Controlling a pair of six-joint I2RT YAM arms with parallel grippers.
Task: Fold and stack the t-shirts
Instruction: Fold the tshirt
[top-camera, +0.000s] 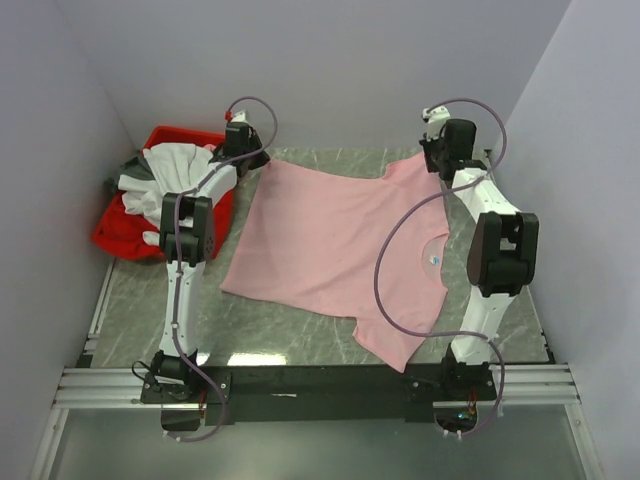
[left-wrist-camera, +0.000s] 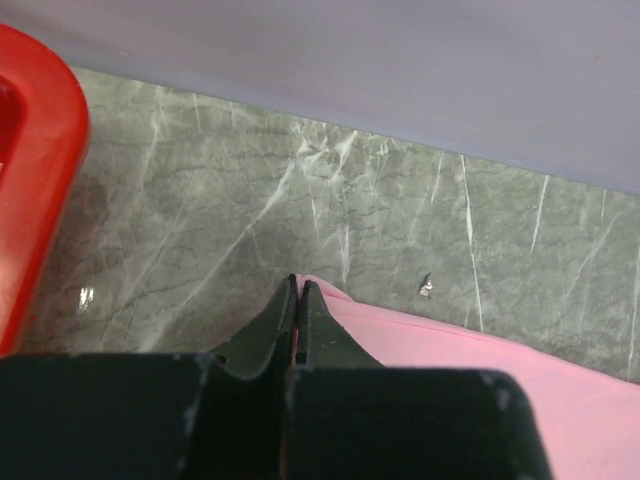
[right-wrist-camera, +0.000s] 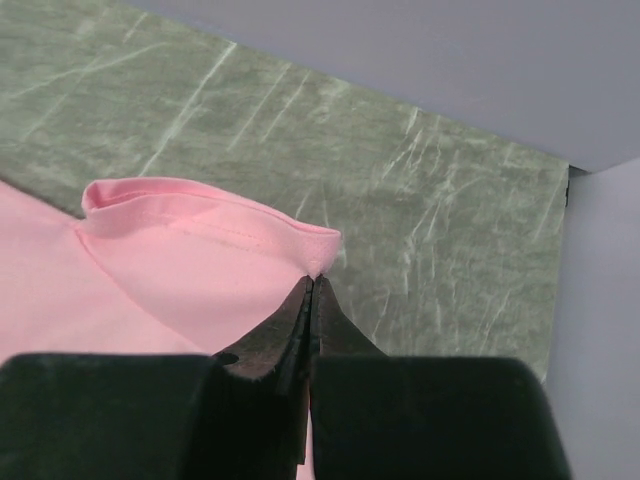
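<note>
A pink shirt (top-camera: 330, 240) lies spread flat on a green marbled bench (top-camera: 290, 325), seen from above. Its small blue mark (top-camera: 434, 261) sits near the right side, and one sleeve hangs toward the near edge.

The left hand (top-camera: 250, 152) reaches to the shirt's far left corner. In the left wrist view its fingers (left-wrist-camera: 272, 322) are pressed together, with the pink corner right at their tips, so it appears to be grasping that corner.

The right hand (top-camera: 437, 160) reaches to the far right sleeve (right-wrist-camera: 200, 235). In the right wrist view its fingers (right-wrist-camera: 275, 335) are clenched on the folded hem of that sleeve, close to the back wall (top-camera: 330, 70).

A red bin (top-camera: 120, 235) stands at the far left of the bench, just beside the left hand. A white shirt (top-camera: 180, 165) and a grey shirt (top-camera: 125, 170) are heaped in it, spilling over the rim.
</note>
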